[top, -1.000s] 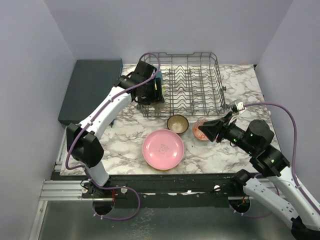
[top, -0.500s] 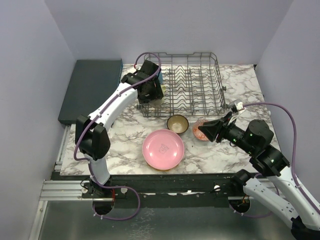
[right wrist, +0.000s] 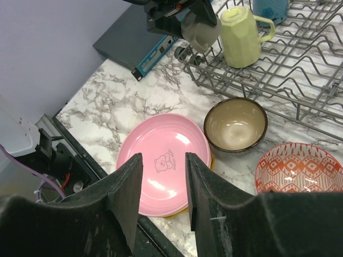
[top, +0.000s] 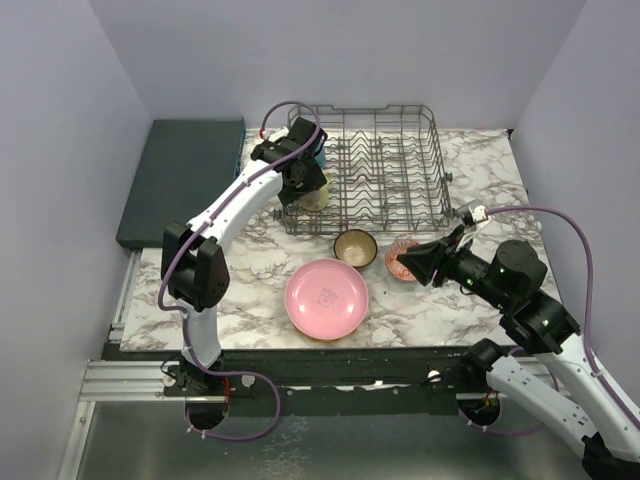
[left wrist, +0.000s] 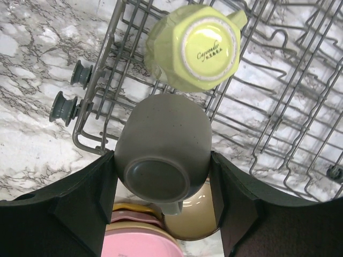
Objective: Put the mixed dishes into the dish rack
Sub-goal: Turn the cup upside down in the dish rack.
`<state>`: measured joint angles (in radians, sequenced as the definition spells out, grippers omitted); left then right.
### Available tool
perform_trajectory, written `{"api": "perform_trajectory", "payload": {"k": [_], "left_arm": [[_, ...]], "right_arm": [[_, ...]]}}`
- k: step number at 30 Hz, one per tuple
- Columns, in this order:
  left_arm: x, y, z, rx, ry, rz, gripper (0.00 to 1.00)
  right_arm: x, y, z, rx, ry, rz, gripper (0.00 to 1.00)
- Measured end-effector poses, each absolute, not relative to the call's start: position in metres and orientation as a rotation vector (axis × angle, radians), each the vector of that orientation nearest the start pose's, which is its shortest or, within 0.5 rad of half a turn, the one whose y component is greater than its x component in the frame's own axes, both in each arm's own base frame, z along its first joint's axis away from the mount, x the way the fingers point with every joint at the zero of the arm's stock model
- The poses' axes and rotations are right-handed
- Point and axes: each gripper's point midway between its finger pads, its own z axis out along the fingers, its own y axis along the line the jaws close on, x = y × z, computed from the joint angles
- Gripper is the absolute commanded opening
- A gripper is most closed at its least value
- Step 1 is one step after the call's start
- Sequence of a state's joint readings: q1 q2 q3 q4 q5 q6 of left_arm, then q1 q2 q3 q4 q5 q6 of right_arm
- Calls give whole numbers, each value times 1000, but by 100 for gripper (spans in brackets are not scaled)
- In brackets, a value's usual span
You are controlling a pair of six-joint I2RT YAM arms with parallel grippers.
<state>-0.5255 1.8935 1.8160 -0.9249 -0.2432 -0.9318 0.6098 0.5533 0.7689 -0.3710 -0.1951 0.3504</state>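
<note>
My left gripper (left wrist: 163,179) is shut on a grey-green mug (left wrist: 163,152), held bottom-up over the near-left corner of the grey wire dish rack (left wrist: 278,107). A yellow mug (left wrist: 195,45) stands upside down in the rack just beyond it, and a blue mug (right wrist: 270,8) sits further back. My right gripper (right wrist: 163,160) is open and empty, hovering to the right of the pink plate (right wrist: 166,134), which tops a small stack of plates. A brown bowl (right wrist: 236,126) and a red-patterned bowl (right wrist: 297,168) sit on the marble in front of the rack (top: 440,165).
A flat dark teal slab (top: 180,185) lies left of the rack. The pink plate (top: 327,298) is near the table's front edge, with the brown bowl (top: 355,247) and the red-patterned bowl (top: 398,262) between it and the rack. Walls close in on three sides.
My left gripper has turned with the grey-green mug over the rack's near-left corner. The right arm has not moved.
</note>
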Motion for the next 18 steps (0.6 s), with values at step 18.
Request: {"api": "perform_trajectory", "payload": {"k": [18], "left_arm": [[423,-224,147,-764,2496,-142,0]], "right_arm": [[179,185,278,-371,1803,869,43]]}}
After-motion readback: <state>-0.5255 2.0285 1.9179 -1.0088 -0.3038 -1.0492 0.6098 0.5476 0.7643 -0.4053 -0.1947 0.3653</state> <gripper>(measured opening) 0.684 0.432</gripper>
